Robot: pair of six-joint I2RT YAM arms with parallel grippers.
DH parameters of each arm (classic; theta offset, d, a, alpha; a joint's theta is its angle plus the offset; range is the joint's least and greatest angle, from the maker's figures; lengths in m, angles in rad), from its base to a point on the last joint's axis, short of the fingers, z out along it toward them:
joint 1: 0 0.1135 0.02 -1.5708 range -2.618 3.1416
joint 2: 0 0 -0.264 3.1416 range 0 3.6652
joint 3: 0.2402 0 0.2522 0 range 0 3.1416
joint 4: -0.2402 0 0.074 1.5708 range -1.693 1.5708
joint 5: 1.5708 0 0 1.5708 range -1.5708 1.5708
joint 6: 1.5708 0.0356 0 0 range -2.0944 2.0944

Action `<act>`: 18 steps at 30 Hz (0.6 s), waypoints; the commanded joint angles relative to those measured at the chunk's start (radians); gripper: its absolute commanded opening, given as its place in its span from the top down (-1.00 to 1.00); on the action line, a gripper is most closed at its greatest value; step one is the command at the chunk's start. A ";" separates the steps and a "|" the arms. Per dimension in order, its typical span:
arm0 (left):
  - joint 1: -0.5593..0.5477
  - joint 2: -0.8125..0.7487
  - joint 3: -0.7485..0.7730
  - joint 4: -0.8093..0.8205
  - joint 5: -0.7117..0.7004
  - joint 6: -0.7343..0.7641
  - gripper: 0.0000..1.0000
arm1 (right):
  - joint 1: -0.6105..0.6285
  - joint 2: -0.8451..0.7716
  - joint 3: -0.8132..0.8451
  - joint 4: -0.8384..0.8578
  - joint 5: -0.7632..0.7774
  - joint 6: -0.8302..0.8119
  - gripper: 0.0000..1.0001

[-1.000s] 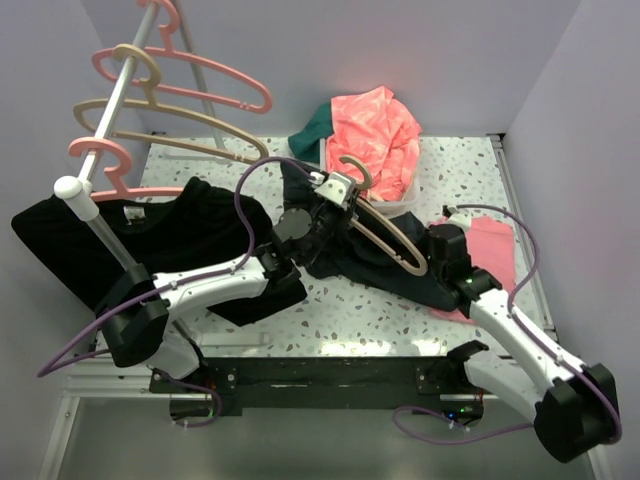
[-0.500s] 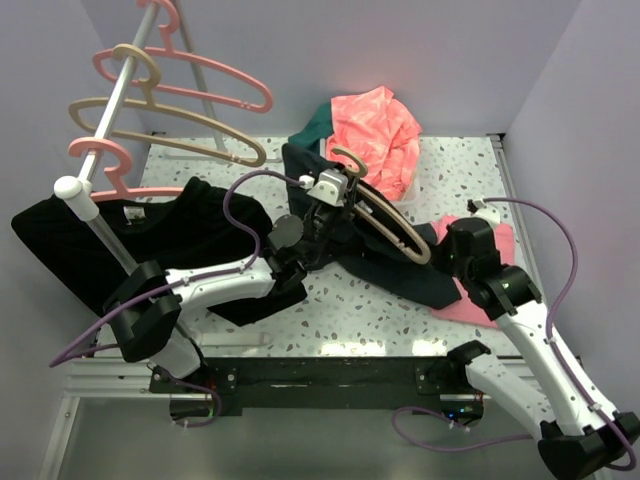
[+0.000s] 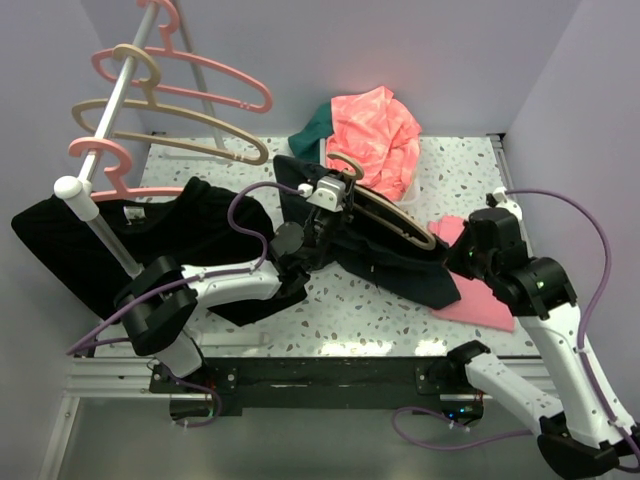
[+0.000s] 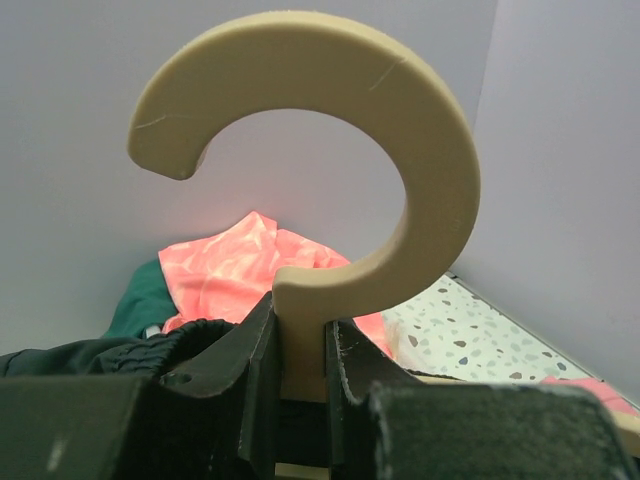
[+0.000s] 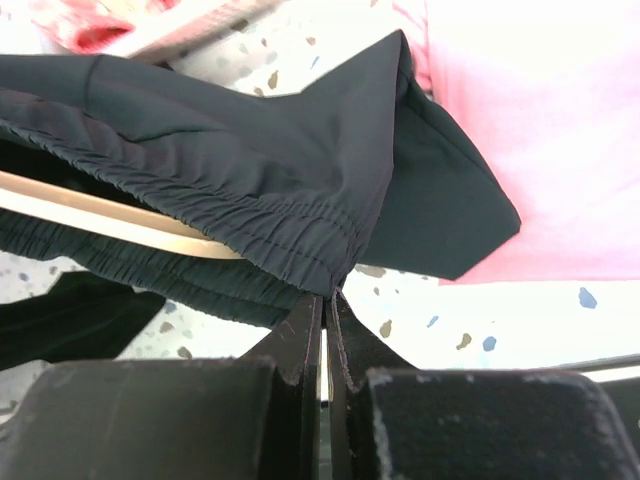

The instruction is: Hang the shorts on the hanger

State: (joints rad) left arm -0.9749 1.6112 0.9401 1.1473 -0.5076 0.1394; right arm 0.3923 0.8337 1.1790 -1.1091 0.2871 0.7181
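My left gripper (image 3: pixel 328 192) is shut on the neck of the beige hanger (image 3: pixel 392 212), just below its hook (image 4: pixel 400 150), and holds it tilted above the table centre. The dark navy shorts (image 3: pixel 385 262) hang around the hanger, their elastic waistband (image 5: pixel 250 225) stretched over its right arm (image 5: pixel 110 222). My right gripper (image 3: pixel 452 252) is shut on the waistband's right end (image 5: pixel 325 278) and holds it pulled out to the right. The shorts' leg trails onto a pink cloth.
A black T-shirt (image 3: pixel 120 240) hangs at the left from the slanted rail (image 3: pixel 100 150), which carries pink and beige hangers (image 3: pixel 170 120). A salmon-pink garment (image 3: pixel 375 135) over a teal one sits at the back. A pink cloth (image 3: pixel 480 270) lies at the right.
My right gripper has moved right and up, pulling the waistband along the hanger's right arm. My left gripper has lifted and turned the hanger a little, which now lies flatter.
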 commanded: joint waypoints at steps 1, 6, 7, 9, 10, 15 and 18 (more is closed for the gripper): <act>0.010 -0.025 -0.001 0.112 -0.009 0.022 1.00 | -0.001 0.051 0.067 -0.054 -0.023 0.009 1.00; 0.007 -0.007 0.002 0.097 -0.009 0.016 1.00 | -0.001 0.068 0.160 -0.037 -0.069 0.032 1.00; 0.005 -0.004 0.008 0.089 -0.008 0.016 1.00 | -0.001 0.076 0.212 -0.037 -0.078 0.032 1.00; -0.014 0.016 0.029 0.092 -0.014 0.043 1.00 | -0.001 0.103 0.260 -0.034 -0.127 0.035 1.00; -0.022 0.022 0.038 0.092 -0.023 0.052 1.00 | -0.001 0.111 0.295 -0.025 -0.141 0.044 1.00; -0.048 0.030 0.123 -0.003 -0.009 0.014 1.00 | 0.000 0.153 0.330 0.046 -0.216 0.081 1.00; -0.058 0.027 0.216 -0.122 -0.009 -0.018 1.00 | 0.000 0.185 0.353 0.086 -0.227 0.089 1.00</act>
State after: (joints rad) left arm -1.0195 1.6600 1.0126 1.0840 -0.5255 0.1497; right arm 0.3923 0.9764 1.4837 -1.1122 0.1253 0.7750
